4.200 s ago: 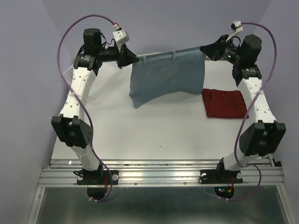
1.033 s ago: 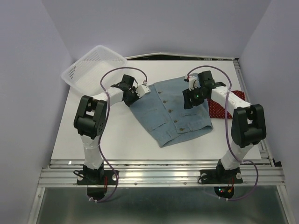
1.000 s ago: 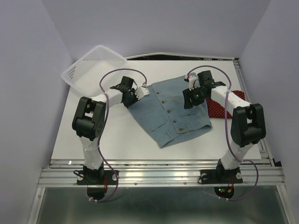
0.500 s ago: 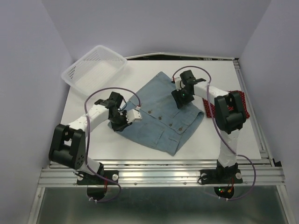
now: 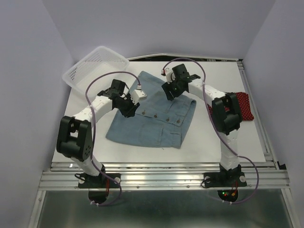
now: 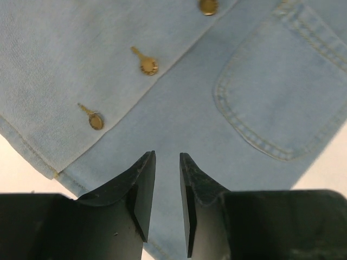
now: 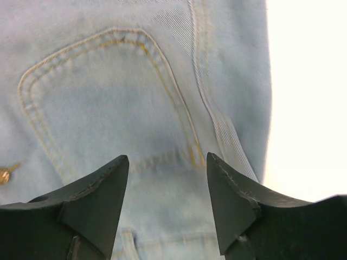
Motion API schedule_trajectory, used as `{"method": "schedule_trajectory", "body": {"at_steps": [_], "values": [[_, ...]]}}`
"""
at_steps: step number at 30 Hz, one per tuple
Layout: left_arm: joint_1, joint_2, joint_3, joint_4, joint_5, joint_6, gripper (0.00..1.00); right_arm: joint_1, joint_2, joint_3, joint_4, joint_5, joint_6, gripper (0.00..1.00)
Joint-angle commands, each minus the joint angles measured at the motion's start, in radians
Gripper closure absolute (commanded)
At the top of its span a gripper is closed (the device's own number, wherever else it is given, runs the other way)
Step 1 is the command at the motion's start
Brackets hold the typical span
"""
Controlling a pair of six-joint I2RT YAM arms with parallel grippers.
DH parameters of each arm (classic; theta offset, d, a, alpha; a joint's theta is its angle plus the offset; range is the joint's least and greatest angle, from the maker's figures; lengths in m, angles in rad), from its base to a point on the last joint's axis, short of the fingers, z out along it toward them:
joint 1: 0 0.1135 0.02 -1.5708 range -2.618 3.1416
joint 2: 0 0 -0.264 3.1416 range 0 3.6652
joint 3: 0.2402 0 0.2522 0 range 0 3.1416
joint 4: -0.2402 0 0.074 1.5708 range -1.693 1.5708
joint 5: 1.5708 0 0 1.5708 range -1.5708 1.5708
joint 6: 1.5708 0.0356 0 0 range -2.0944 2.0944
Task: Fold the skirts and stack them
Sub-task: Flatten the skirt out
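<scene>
Denim skirt (image 5: 152, 118) now lies spread on the desk (image 5: 142, 154), whereas a few seconds ago it hung stretched in the air between the two arms. In the last half second it has also slid and turned toward the left, so its row of buttons (image 6: 147, 66) runs on a slant from far left to near right. Both sets of jaws have let go of the cloth. The left jaws stand at a narrow gap with nothing between them, just above the denim beside the button band. The right jaws stand wider, also empty, over a stitched pocket (image 7: 108, 103) close to the skirt's far right edge.

By my judgement the laying-out is done and the folding of this skirt has not yet begun. The red dotted skirt (image 5: 243, 102) rests at the right side of the desk, partly hidden behind the right arm (image 5: 204, 89) and apart from the denim, so the stacking is also not yet done. A white mesh basket (image 5: 92, 66) sits at the far left corner.

The left arm (image 5: 95, 110) keeps its elbow low on the left and reaches its forearm far and right to the skirt's left part. The right arm bends at an elbow on the right and stretches left – its wrist hangs over the skirt's far edge
</scene>
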Motion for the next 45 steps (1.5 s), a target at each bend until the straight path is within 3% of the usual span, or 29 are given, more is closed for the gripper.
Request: {"method": "schedule_trajectory", "body": {"at_steps": [1, 3, 7, 12, 18, 21, 26, 29, 34, 40, 45], "values": [[0.018, 0.073, 0.004, 0.125, -0.091, -0.135, 0.64, -0.007, -0.177, -0.098, 0.027, 0.071, 0.003, 0.39], [0.023, 0.105, -0.005, 0.137, -0.103, -0.143, 0.64, -0.030, -0.200, -0.142, 0.017, 0.111, 0.001, 0.42], [0.025, 0.124, -0.037, 0.137, -0.147, -0.147, 0.64, -0.108, -0.188, -0.213, -0.015, 0.129, -0.009, 0.61], [0.025, 0.112, -0.103, 0.094, -0.180, -0.097, 0.64, -0.146, -0.153, -0.267, -0.016, 0.168, -0.061, 0.67], [0.022, -0.018, -0.180, 0.082, -0.149, -0.045, 0.61, -0.182, -0.140, -0.230, -0.039, 0.076, 0.024, 0.65], [-0.011, -0.077, -0.178, 0.088, -0.198, -0.028, 0.57, -0.182, -0.137, -0.213, -0.059, 0.066, 0.035, 0.63], [-0.055, -0.036, -0.134, 0.018, -0.200, -0.012, 0.59, -0.203, -0.111, -0.160, -0.141, 0.011, 0.029, 0.56], [-0.132, -0.068, -0.100, 0.011, -0.181, -0.047, 0.58, -0.214, -0.151, -0.164, -0.156, -0.026, -0.012, 0.54], [-0.410, -0.060, 0.042, 0.068, -0.261, -0.279, 0.49, -0.224, -0.194, -0.169, -0.190, -0.027, -0.069, 0.48], [-0.596, 0.108, 0.225, 0.159, -0.374, -0.492, 0.48, -0.263, -0.110, -0.114, -0.254, -0.046, -0.014, 0.48], [-0.656, 0.312, 0.400, 0.163, -0.439, -0.607, 0.52, -0.283, -0.059, -0.092, -0.263, -0.078, 0.047, 0.47]]}}
